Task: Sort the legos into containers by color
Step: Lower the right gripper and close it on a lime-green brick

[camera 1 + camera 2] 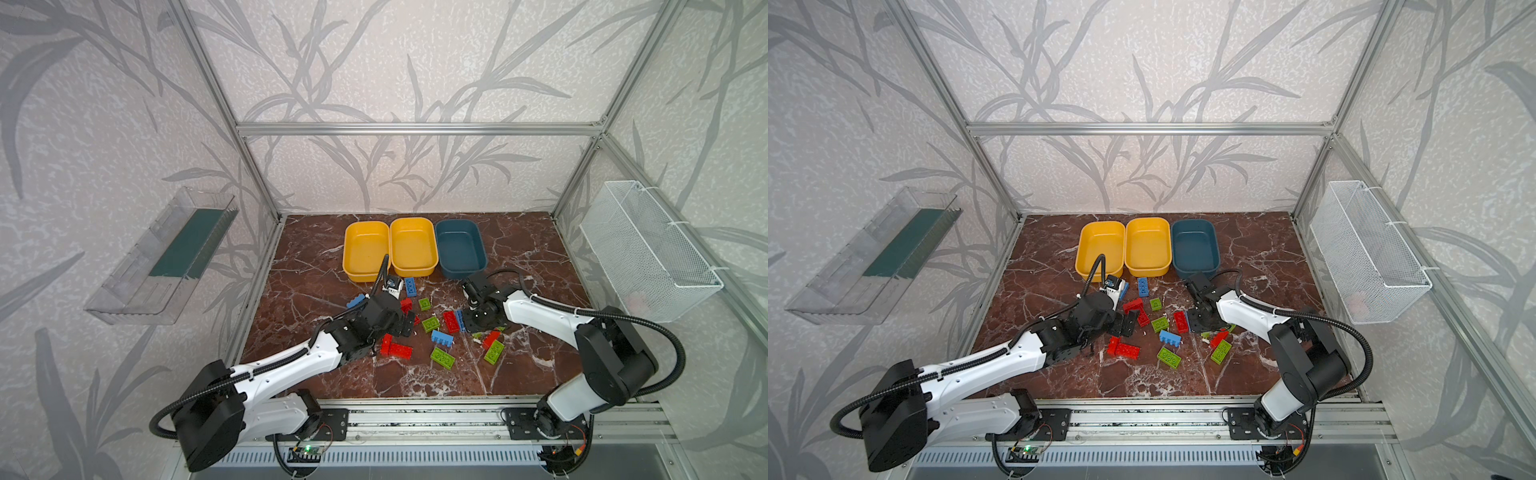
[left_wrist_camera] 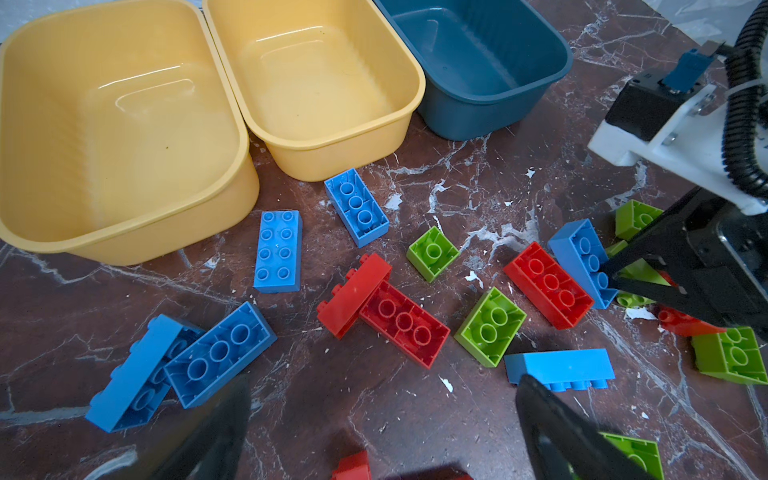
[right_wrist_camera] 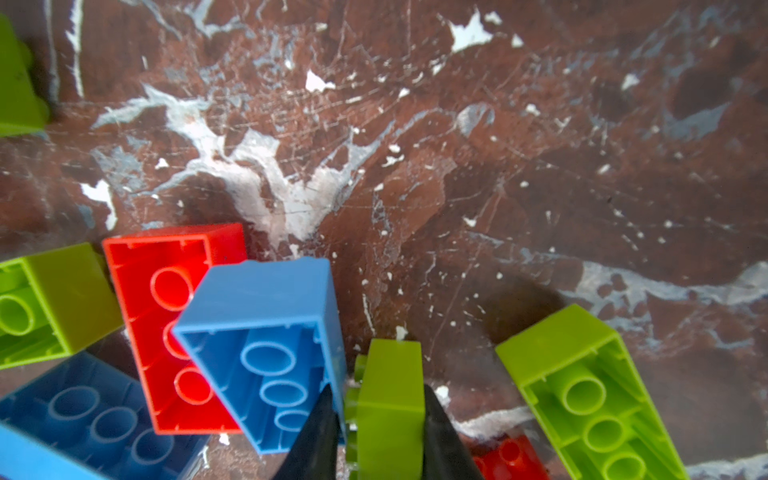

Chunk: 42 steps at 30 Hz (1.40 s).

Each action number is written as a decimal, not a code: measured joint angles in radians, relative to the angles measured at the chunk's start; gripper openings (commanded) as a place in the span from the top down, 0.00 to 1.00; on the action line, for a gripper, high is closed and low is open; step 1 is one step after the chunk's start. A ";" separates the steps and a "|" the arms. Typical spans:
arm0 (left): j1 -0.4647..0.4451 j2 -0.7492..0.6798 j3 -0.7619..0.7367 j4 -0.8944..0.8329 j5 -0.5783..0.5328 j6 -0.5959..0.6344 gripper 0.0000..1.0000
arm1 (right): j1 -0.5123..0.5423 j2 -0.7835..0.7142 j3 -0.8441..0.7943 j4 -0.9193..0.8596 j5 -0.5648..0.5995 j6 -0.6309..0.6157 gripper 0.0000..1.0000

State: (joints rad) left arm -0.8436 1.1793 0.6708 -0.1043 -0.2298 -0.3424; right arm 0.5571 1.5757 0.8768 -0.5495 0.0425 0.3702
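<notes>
At the far left of both top views a clear wall tray [image 1: 162, 257] hung on the side wall, off the tabletop [image 1: 316, 291]. Left of centre, the left hand [image 1: 409, 324] hovered low over the left part of the scattered legos [image 1: 440, 336], released, its jaws spread wide and gripping nothing. In a top view a red lego [image 1: 406, 304] lay just above it in the frame, a green lego [image 1: 431, 323] just to its right and a red pair [image 1: 395, 349] just below. In the left wrist view its two dark fingers [image 2: 557, 432] stood well apart, with a pair of blue legos [image 2: 199, 357] just beside one of them.

Across the upper middle of both top views the three containers stood in a row. A yellow tub [image 1: 363, 245] came first, a second yellow tub [image 1: 413, 243] touched it, and a dark teal tub [image 1: 459, 245] stood just beside that. Every lego in view lay on the tabletop, below the tubs in the frame. One blue lego [image 1: 410, 286] lay nearest the second yellow tub.

Right of centre, the right hand [image 1: 478, 328] pointed down into the right part of the pile. The right wrist view showed it clenched on a lime green lego [image 3: 390, 374] standing on edge, one finger against each flat side. A tilted blue lego [image 3: 266, 316] touched one finger and leaned on an upturned red lego [image 3: 166, 266]. A long green lego [image 3: 582, 374] lay near, apart from the hand. At the far right a white wire mesh basket [image 1: 648, 257] hung on the wall.
</notes>
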 measured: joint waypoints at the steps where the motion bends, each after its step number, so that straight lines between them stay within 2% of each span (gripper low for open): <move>1: 0.000 -0.001 0.000 -0.001 0.000 -0.001 0.01 | 0.000 0.000 0.000 0.000 0.000 0.001 0.70; 6: 0.000 -0.013 0.000 -0.001 0.000 -0.003 0.01 | 0.000 -0.006 -0.005 0.002 0.000 0.005 0.75; 31: 0.000 -0.032 0.000 -0.039 -0.012 -0.024 0.01 | 0.000 -0.055 -0.050 0.000 -0.022 0.053 0.76; 34: 0.000 -0.032 0.000 -0.040 -0.012 -0.022 0.01 | 0.000 -0.072 -0.055 -0.031 -0.025 0.053 0.71; 38: 0.000 -0.032 0.000 -0.041 -0.012 -0.018 0.01 | -0.005 -0.096 -0.055 -0.074 -0.030 0.052 0.56; 42: 0.000 -0.032 0.000 -0.042 -0.012 -0.018 0.01 | -0.008 -0.095 -0.056 -0.097 -0.042 0.055 0.54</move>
State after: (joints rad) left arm -0.8436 1.1469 0.6708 -0.1467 -0.2417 -0.3599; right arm 0.5495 1.4803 0.8211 -0.6468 0.0010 0.4248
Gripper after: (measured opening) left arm 0.989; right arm 0.456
